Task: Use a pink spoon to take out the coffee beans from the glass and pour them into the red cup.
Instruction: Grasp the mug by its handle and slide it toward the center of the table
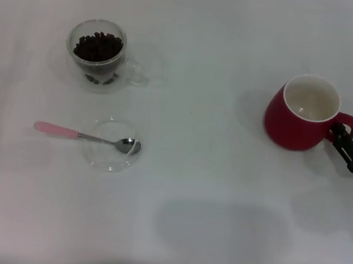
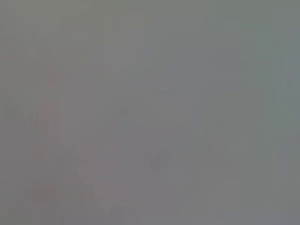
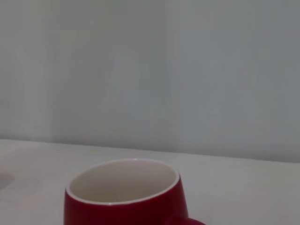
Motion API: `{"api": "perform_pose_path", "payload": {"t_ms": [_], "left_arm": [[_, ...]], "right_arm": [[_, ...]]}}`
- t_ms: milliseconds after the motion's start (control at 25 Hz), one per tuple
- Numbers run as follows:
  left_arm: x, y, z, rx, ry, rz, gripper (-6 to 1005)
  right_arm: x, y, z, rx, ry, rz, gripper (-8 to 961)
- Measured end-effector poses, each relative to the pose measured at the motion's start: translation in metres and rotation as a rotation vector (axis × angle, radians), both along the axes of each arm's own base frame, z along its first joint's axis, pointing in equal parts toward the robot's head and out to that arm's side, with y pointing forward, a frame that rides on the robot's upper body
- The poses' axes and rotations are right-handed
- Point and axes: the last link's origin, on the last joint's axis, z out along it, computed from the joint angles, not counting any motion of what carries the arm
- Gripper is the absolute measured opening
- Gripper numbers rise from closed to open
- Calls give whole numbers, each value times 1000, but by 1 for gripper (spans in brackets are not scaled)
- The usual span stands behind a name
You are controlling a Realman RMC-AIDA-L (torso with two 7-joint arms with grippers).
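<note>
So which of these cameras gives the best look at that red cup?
The head view: it shows the whole red cup, upright, with its white inside and the right gripper at its handle. The right wrist view shows only the cup's upper part close up. The left wrist view shows none of it.

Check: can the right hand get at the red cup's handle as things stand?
Probably yes. The right hand sits right at the cup handle, which points toward it, with nothing between. It does not grip it yet. The left hand is out of view.

White table (image 1: 220,195), glass (image 1: 96,54), clear dish (image 1: 115,145), red cup (image 1: 301,112)
</note>
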Motion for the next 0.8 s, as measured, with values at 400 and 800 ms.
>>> {"api": "perform_pose_path", "payload": {"t_ms": [400,800], "left_arm": [[0,1,2,6,-1,1,876],[2,3,2,6,6,-5,877]], "right_arm": [[1,3,1,2,-7,-9,499],[2,7,3,8,-14,-10,460]]}}
